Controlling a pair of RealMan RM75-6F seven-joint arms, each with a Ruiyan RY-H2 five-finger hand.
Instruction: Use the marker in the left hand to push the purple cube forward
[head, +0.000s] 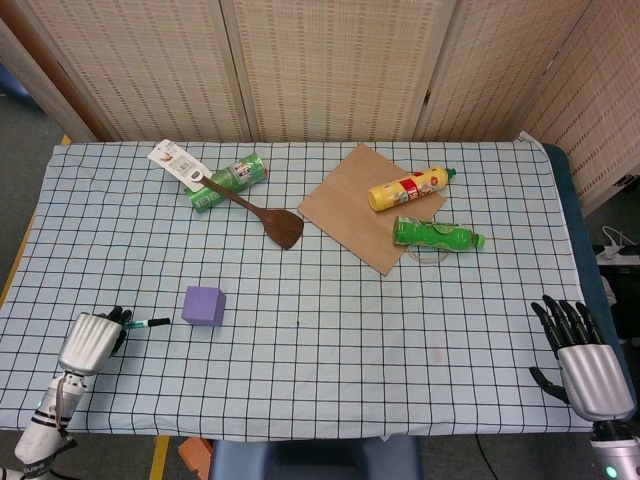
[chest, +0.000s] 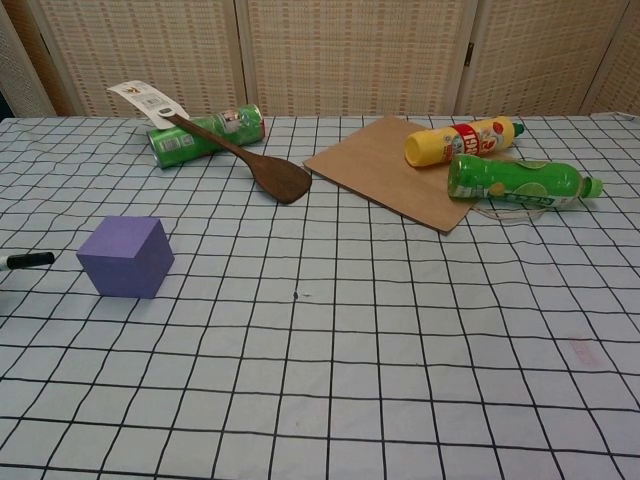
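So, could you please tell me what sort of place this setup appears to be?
Probably a robot test room: a table under a checked cloth, woven screens behind it, and mixed props like a purple cube and bottles.
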